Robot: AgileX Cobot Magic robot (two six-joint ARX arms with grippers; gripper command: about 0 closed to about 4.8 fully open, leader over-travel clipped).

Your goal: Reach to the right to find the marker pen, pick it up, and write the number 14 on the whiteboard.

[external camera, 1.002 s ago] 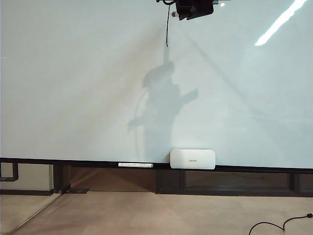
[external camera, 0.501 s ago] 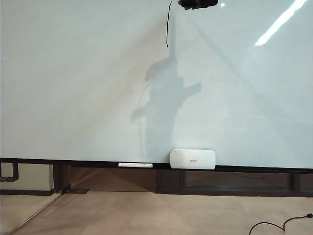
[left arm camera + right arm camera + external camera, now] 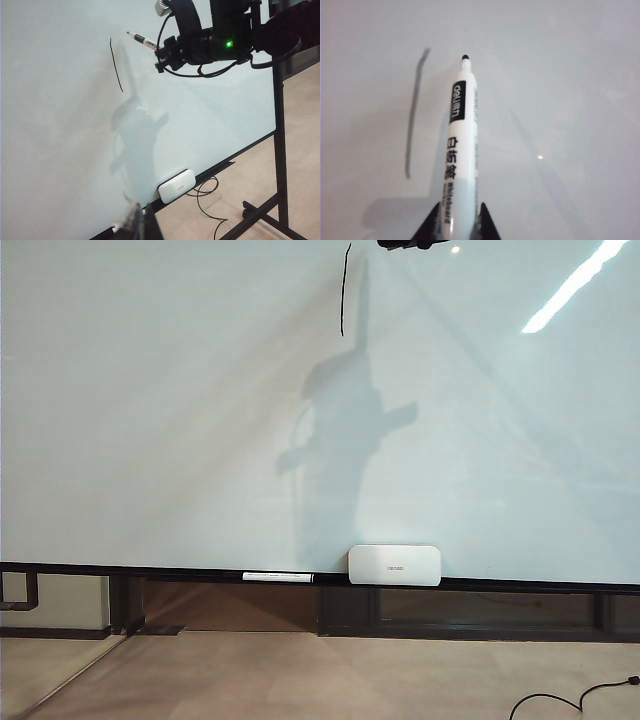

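Note:
The whiteboard (image 3: 150, 420) fills the exterior view. Of the number 14, one tall thin black stroke (image 3: 343, 290) shows near the board's top; it also shows in the left wrist view as stroke (image 3: 116, 65) and in the right wrist view as stroke (image 3: 415, 110). My right gripper (image 3: 459, 225) is shut on the white marker pen (image 3: 460, 150). The pen's black tip (image 3: 465, 57) points at the board just right of the stroke's top; I cannot tell if it touches. Only the right gripper's underside (image 3: 410, 244) shows at the exterior view's top edge. My left gripper (image 3: 137, 225) hangs low, blurred, jaws together, holding nothing.
A white eraser (image 3: 394, 565) and a second marker (image 3: 277, 577) rest on the dark lower rail (image 3: 150, 570). A black stand post (image 3: 280, 150) rises beside the board, with cables (image 3: 205, 200) on the floor. Another cable (image 3: 570, 700) lies at the lower right.
The right gripper has risen almost out of the exterior view's top. Its shadow on the board slid up and right, and the stroke's upper part is now uncovered.

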